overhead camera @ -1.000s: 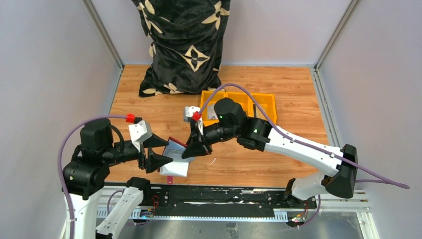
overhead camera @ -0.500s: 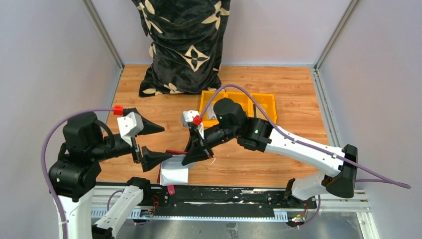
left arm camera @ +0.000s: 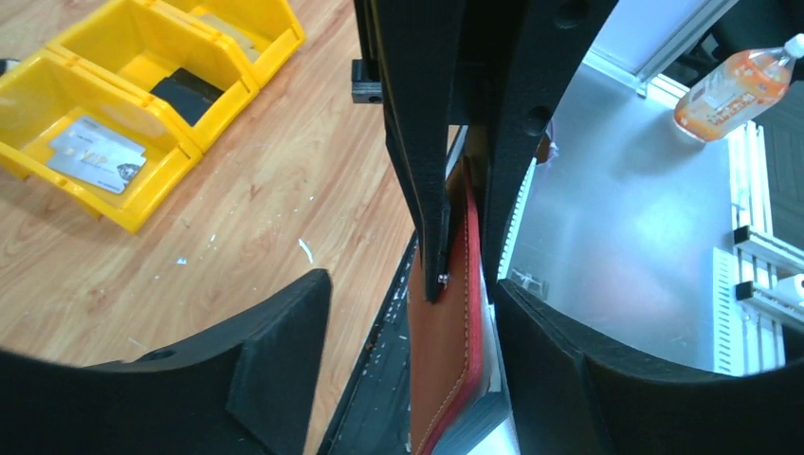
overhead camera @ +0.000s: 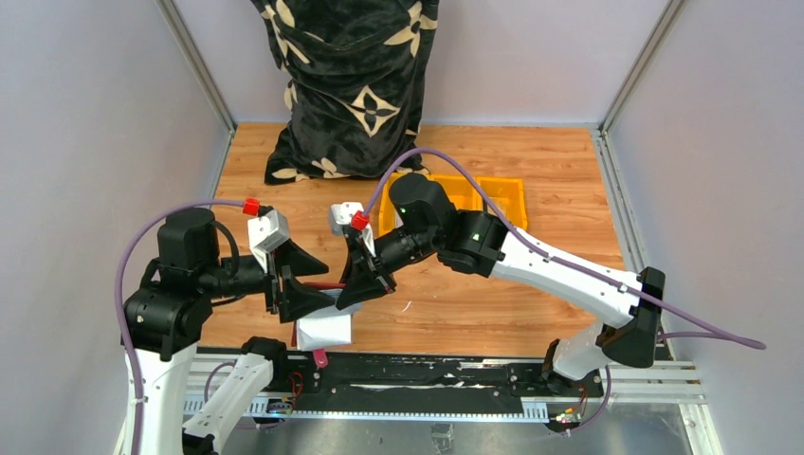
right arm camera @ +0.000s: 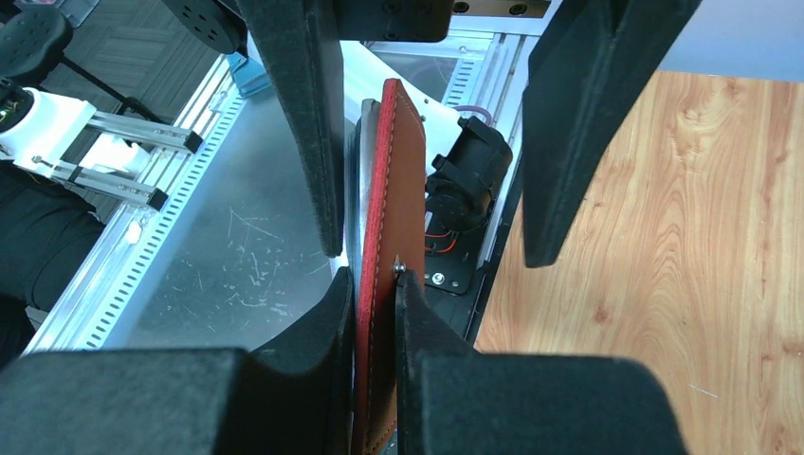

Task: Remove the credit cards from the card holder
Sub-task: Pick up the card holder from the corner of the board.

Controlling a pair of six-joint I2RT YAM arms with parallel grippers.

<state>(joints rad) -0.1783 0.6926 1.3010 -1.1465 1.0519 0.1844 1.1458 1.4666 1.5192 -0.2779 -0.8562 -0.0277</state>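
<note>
The maroon card holder [overhead camera: 327,284] hangs edge-up above the table's near edge, its pale inner sleeves [overhead camera: 322,330] drooping below. My right gripper [overhead camera: 358,287] is shut on its leather cover [right arm camera: 398,199]. In the left wrist view the holder [left arm camera: 446,360] stands between my left gripper's [left arm camera: 410,284] open fingers, close to the right finger [left arm camera: 588,370] and well apart from the left one. My left gripper [overhead camera: 320,284] faces the right gripper from the left. Several pale grey credit cards lie in the yellow bin compartments. Any credit cards inside the sleeves are hidden.
The yellow three-compartment bin [overhead camera: 507,194] sits behind the right arm, with a dark object [left arm camera: 185,95] in its middle compartment. A black patterned cloth bag [overhead camera: 351,85] stands at the back. The black rail [overhead camera: 427,365] runs along the near edge. An orange bottle [left arm camera: 735,85] lies off the table.
My left gripper pulled back and opened wide, then came forward again, narrower, round the card holder. The right arm shifted slightly left with the holder, whose sleeves now hang lower.
</note>
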